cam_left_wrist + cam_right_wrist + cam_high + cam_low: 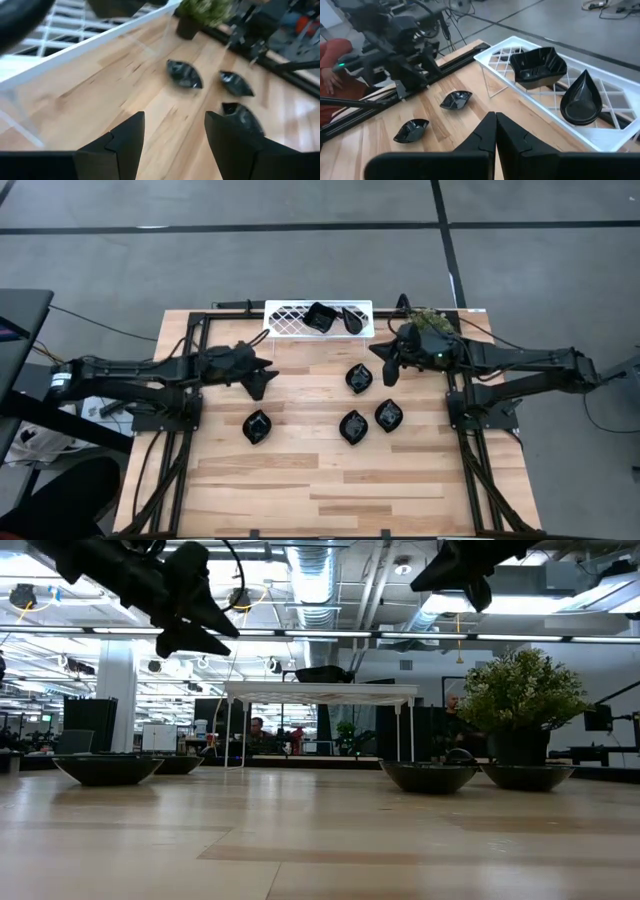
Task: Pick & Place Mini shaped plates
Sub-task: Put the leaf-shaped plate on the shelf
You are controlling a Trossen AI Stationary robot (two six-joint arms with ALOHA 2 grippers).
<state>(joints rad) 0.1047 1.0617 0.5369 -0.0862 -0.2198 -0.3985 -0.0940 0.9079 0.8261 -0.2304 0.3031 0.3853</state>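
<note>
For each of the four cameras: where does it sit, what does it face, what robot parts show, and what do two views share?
High: overhead, looking down; both arms, table.
Low: table height, facing the room; both arms overhead.
Left wrist: past the open left gripper toward leaf plates.
Right wrist: past the shut right gripper toward the white lattice tray.
Shared: high and right wrist both show the tray's teardrop plate.

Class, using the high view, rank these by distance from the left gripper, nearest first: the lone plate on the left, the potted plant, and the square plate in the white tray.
From the left gripper:
1. Lone plate, just below it.
2. Square plate, in the tray at the back edge.
3. Potted plant, far right corner.
</note>
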